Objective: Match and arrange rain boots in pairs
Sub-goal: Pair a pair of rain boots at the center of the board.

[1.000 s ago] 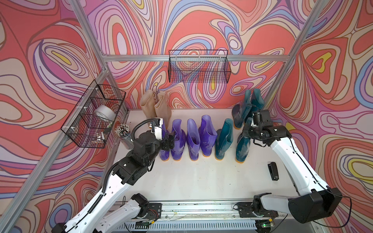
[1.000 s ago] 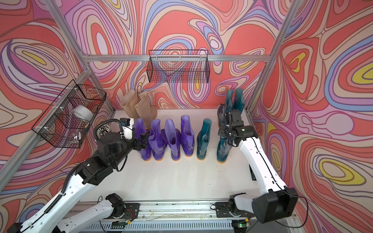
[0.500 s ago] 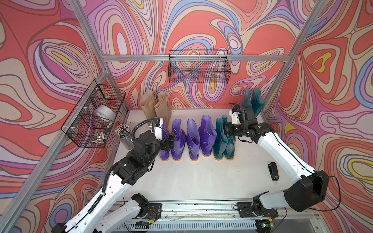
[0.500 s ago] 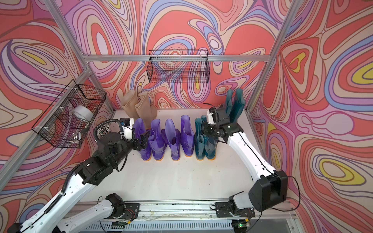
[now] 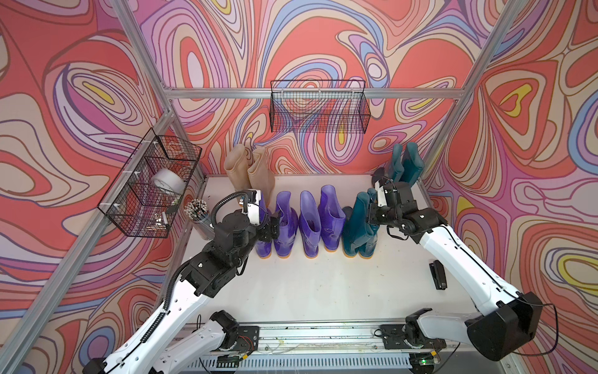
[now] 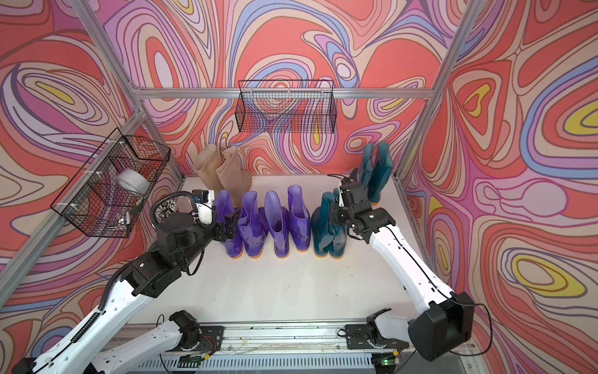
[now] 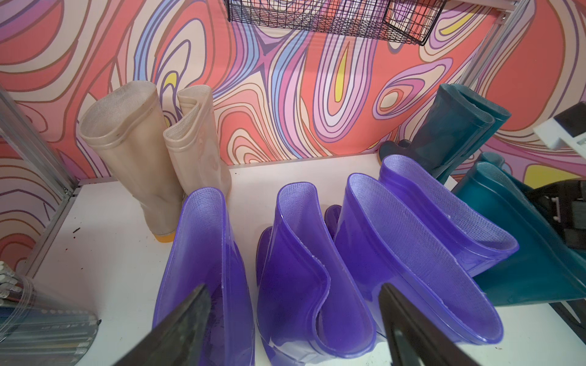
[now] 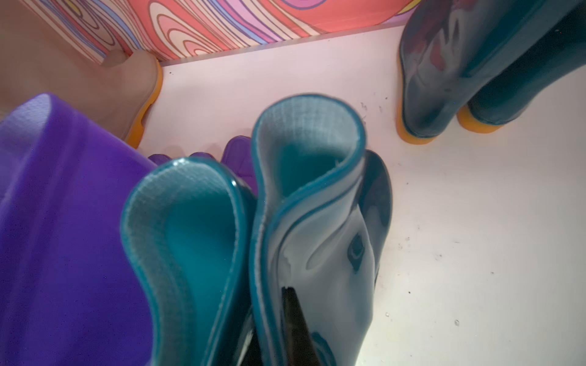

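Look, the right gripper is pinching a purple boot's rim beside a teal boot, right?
No, the right gripper pinches the rim of a teal boot, not a purple one, beside its teal neighbour. The right wrist view shows it.

Reaching in from the near left with the left arm (image 5: 181,307), white with black joints, elbow bent, forearm sloping up. Left gripper (image 5: 273,226) pointing in toward the middle, fingers (image 7: 187,323) spread wide apart.

Reaching in from the near right with the right arm (image 5: 459,259), stretched out long and leaning in toward the middle. Right gripper (image 5: 372,217) tipped down, jaws squeezed tight on the top edge of a teal boot (image 8: 333,253).
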{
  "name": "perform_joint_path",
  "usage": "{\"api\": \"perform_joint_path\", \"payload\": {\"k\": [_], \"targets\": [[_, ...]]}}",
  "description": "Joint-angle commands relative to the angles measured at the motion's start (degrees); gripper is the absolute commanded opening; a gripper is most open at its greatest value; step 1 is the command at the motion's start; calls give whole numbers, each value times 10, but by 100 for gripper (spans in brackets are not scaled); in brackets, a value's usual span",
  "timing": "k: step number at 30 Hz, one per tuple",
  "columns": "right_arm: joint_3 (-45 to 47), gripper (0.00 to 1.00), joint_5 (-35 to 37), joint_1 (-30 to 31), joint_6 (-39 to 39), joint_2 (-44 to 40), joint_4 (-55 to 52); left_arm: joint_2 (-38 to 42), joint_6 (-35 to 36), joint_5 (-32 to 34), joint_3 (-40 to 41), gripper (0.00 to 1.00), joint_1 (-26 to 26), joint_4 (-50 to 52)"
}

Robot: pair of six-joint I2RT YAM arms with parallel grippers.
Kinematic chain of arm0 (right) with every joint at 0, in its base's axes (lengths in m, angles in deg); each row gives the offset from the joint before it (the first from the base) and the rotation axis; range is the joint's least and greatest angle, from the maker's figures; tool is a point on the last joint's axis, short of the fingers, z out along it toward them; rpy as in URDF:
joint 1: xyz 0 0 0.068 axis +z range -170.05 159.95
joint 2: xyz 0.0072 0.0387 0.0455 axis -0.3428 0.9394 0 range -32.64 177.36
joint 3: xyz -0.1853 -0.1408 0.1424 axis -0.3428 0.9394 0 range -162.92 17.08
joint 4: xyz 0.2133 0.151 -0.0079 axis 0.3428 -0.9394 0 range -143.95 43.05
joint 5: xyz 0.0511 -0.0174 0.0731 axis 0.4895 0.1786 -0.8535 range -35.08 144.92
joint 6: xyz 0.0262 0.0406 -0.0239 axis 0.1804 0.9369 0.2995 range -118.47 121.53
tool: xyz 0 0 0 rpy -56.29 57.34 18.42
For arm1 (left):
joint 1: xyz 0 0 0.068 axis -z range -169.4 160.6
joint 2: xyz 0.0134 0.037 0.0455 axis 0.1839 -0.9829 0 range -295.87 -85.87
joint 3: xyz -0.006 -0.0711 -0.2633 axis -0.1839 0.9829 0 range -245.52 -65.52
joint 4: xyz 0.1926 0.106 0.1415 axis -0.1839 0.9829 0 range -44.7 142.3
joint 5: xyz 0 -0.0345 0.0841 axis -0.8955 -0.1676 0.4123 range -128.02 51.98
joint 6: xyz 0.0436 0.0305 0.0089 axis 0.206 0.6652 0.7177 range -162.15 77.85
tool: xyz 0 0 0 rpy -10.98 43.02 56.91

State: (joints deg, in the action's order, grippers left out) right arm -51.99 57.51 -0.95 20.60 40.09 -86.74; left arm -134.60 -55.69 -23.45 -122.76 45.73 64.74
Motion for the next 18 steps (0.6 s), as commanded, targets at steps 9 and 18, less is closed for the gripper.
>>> {"api": "perform_joint_path", "payload": {"k": [9,18], "targets": [[-5,55,-15,-13,-3,-56,-34,-1,9,13,3,86,-4,-14],[-60,76,-8,-14,-21,-110,-26,4,37,67,-21,100,-4,1]]}}
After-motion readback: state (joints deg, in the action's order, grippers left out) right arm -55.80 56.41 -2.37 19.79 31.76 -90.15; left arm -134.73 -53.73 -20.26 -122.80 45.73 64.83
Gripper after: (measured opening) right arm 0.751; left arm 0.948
